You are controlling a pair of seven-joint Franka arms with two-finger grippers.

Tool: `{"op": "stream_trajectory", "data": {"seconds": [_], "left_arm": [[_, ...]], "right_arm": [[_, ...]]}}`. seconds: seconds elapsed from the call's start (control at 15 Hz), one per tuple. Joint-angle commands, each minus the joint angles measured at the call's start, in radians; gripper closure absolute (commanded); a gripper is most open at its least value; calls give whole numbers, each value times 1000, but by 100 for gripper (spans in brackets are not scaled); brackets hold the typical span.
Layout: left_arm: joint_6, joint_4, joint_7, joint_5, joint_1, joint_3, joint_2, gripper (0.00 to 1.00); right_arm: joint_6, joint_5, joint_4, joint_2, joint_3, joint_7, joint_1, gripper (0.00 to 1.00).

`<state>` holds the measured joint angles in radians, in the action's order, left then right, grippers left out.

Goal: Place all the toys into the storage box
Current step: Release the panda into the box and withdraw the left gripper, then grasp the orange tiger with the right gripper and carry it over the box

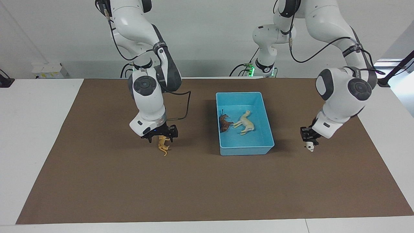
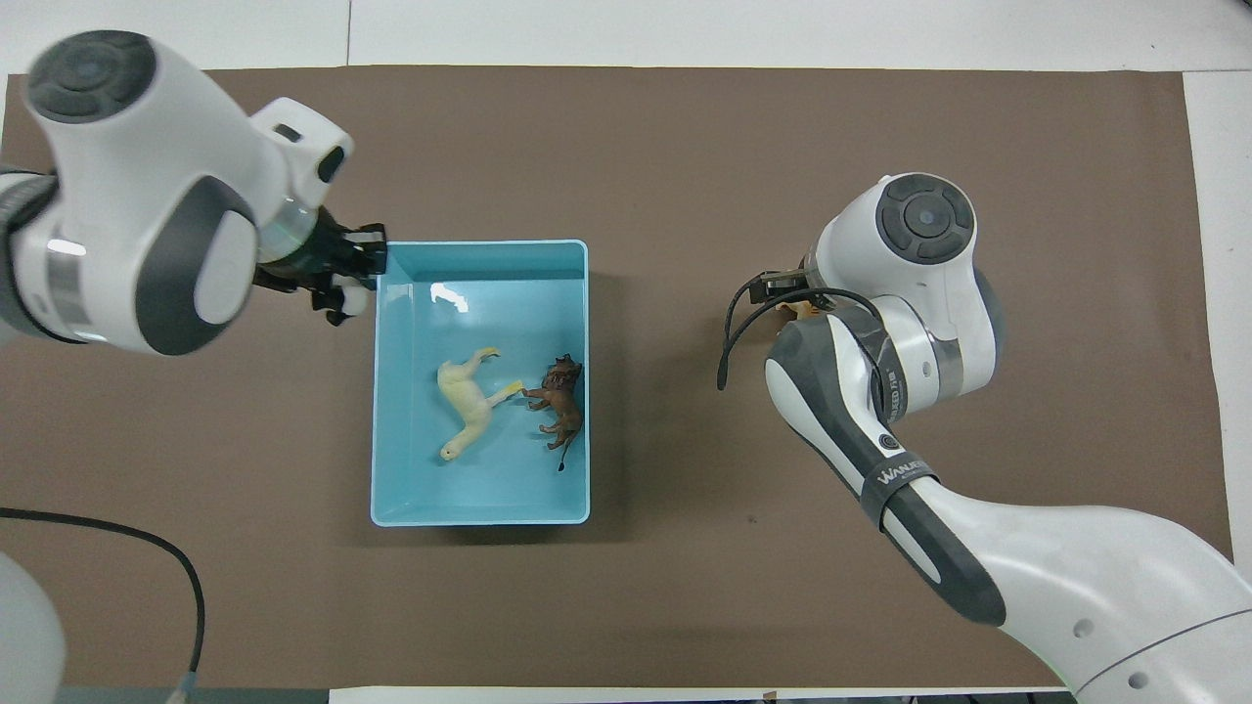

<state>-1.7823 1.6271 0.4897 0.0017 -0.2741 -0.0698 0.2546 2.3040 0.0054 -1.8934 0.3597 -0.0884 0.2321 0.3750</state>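
The light blue storage box (image 1: 245,150) (image 2: 479,244) holds the cream-yellow long-necked figurine (image 1: 245,124) (image 2: 468,406) and the brown lion (image 1: 224,123) (image 2: 562,401), both lying on their sides. The orange tiger (image 1: 162,144) lies on the mat toward the right arm's end. My right gripper (image 1: 160,137) is open just above it, its fingers to either side of the tiger's upper part. In the overhead view the right wrist hides nearly all of the tiger (image 2: 802,310). My left gripper (image 1: 308,139) (image 2: 337,284) is shut on the panda (image 1: 310,148) (image 2: 344,305) and holds it above the mat beside the box.
A brown mat (image 1: 207,187) covers the table, with white table surface (image 1: 32,129) around it. Nothing else stands on the mat.
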Motion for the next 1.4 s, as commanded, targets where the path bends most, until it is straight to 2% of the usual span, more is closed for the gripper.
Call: {"op": "stream_trajectory", "data": {"seconds": [0.0,0.07,0.13,0.2,0.27,0.33,0.4,0.47,0.67,0.87,1.0,1.13,1.2,1.33], "left_arm": [[-70,153,173,-11,-132,25,-63,100],[-100,204,176,-11,-145,24,-81,85],[-112,233,178,-11,-149,24,-95,56],[-111,235,176,-9,-151,24,-97,3],[-106,228,176,-9,-149,24,-97,0],[-103,226,173,-11,-145,24,-101,0],[-101,226,168,-11,-139,25,-113,0],[-101,224,167,-11,-132,30,-118,0],[-71,204,133,-9,-68,38,-170,0],[39,201,-110,-9,58,38,-244,0],[124,194,-251,-5,90,38,-300,0],[219,178,-348,18,121,38,-337,0],[259,168,-391,23,133,38,-350,0],[293,129,-404,23,144,38,-347,0]], "right_arm": [[95,12,-102,-28,10,-63,-25,0],[116,12,-116,-24,10,-65,-27,0],[135,10,-125,-19,10,-65,-27,0],[141,12,-127,-15,10,-66,-24,0],[150,10,-128,-15,10,-68,-24,1],[169,10,-131,-15,10,-66,-25,26],[185,12,-141,-15,12,-60,-24,46],[190,13,-144,-15,12,-48,-19,99],[178,13,-141,-15,13,-22,-11,100],[71,15,-74,-15,13,-20,-11,100],[-119,15,88,-12,24,21,-4,100],[-347,27,346,43,26,97,42,100],[-436,74,473,88,27,152,65,100],[-472,125,678,172,27,278,145,100]]}}
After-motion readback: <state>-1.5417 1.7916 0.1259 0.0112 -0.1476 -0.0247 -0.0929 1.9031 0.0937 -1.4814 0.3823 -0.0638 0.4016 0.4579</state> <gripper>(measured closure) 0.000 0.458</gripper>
